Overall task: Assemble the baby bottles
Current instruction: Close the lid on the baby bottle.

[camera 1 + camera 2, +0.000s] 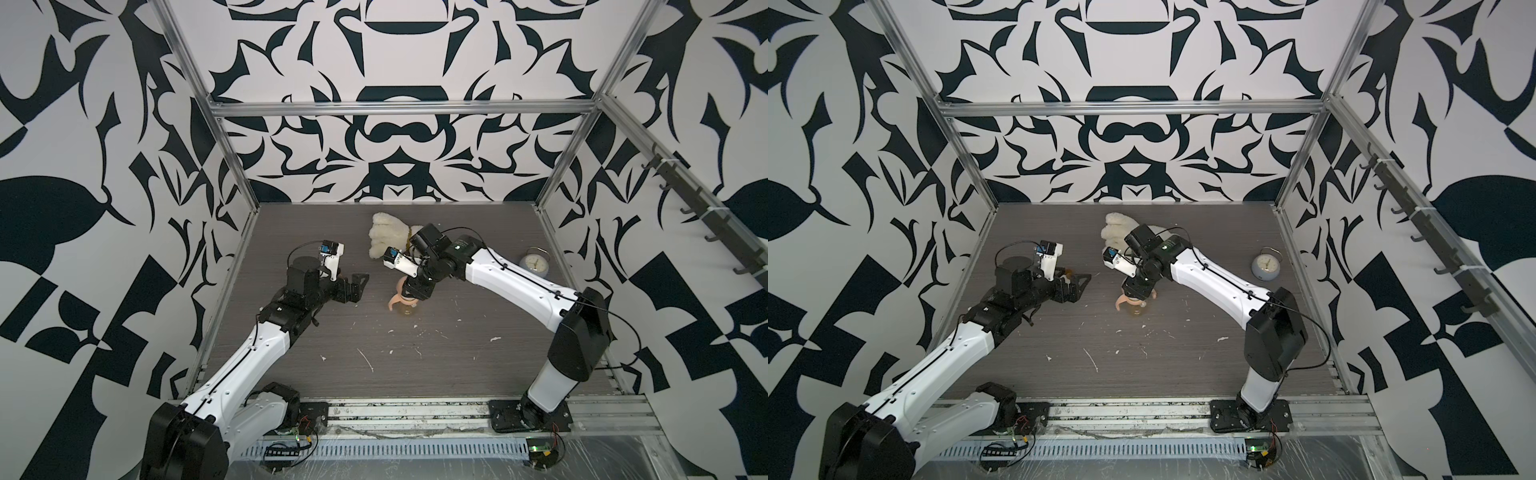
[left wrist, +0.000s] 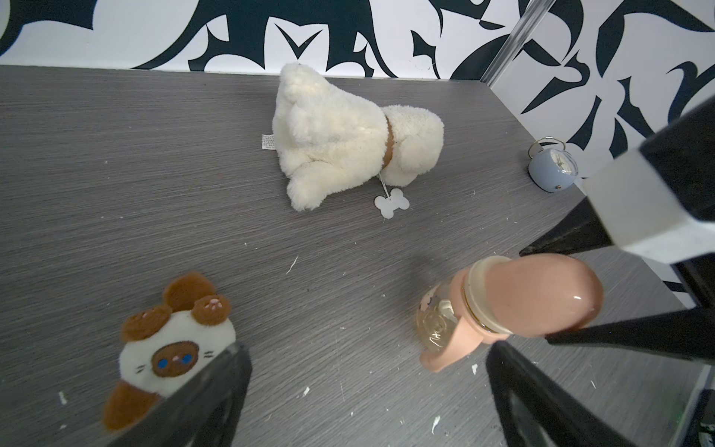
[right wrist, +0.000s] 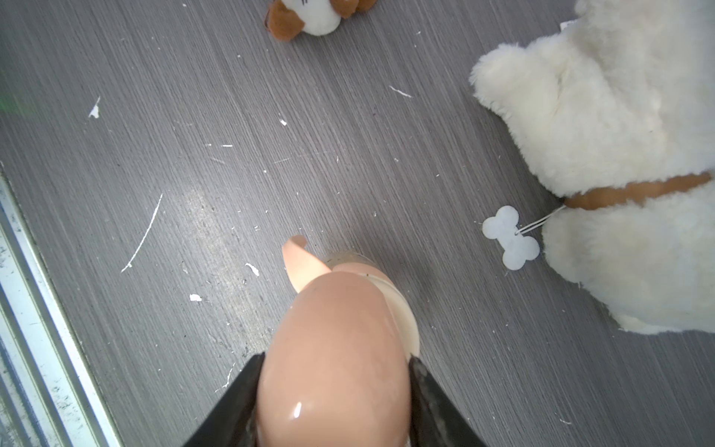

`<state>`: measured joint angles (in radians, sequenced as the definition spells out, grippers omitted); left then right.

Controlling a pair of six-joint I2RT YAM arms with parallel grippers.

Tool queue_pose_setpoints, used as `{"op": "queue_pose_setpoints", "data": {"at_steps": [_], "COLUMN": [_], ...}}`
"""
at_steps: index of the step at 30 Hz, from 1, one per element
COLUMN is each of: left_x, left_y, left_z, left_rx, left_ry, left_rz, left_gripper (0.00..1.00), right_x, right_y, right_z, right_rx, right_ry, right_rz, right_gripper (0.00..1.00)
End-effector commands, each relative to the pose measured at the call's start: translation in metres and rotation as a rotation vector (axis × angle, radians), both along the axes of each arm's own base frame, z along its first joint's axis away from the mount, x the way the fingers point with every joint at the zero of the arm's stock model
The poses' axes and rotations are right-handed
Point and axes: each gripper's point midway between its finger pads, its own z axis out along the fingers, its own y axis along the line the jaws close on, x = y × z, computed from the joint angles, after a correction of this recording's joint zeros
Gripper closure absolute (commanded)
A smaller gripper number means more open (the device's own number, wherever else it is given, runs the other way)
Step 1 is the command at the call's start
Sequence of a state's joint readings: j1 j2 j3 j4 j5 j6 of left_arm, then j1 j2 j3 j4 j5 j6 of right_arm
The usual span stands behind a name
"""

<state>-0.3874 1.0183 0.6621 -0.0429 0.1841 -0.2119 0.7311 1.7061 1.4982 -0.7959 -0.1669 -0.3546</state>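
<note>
the peach dome cap point(image 3: 332, 329) was gripped on both sides by the right end effector point(image 3: 334, 387), probably to be pressed onto the cream collar point(image 2: 479, 294) of the amber bottle point(image 2: 431, 321), which was set on the surface point(image 2: 116, 193). the left end effector point(image 1: 357, 289) was seen wide open and empty. one bottle, one cap, one handle piece point(image 2: 452, 352), one white plush dog point(image 2: 340, 135), one small plush toy point(image 2: 174, 348) and one clock point(image 2: 553, 170) were counted.

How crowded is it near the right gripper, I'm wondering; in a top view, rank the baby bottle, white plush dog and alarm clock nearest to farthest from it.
From the right gripper:
1. baby bottle, right under it.
2. white plush dog, toward the back wall.
3. alarm clock, off toward the right wall.
</note>
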Motion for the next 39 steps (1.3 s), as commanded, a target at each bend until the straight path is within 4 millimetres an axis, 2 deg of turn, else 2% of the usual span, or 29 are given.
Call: {"op": "queue_pose_setpoints", "data": {"at_steps": [1, 10, 20, 25, 39], "left_x": [0.000, -0.002, -0.001, -0.001, -0.002], "left_y": [-0.004, -0.008, -0.012, -0.011, -0.012], "left_z": [0.014, 0.017, 0.016, 0.016, 0.017], "left_rx": [-0.018, -0.035, -0.043, -0.044, -0.046], "left_ry": [-0.022, -0.025, -0.021, -0.022, -0.022], "left_rz": [-0.021, -0.043, -0.056, -0.056, -0.061], "left_gripper": [0.01, 0.01, 0.01, 0.01, 0.01], "right_x": [-0.005, -0.003, -0.001, 0.000, -0.001], "right_y": [-0.005, -0.005, -0.003, -0.003, 0.002], "right_z": [0.003, 0.000, 0.027, 0.032, 0.017], "right_rx": [-0.012, -0.025, 0.031, 0.040, 0.038], "right_ry": [-0.001, 0.000, -0.059, -0.069, -0.035], "right_rz": [-0.007, -0.011, -0.017, -0.021, -0.005], "right_gripper": [0.47, 0.43, 0.46, 0.48, 0.46]}}
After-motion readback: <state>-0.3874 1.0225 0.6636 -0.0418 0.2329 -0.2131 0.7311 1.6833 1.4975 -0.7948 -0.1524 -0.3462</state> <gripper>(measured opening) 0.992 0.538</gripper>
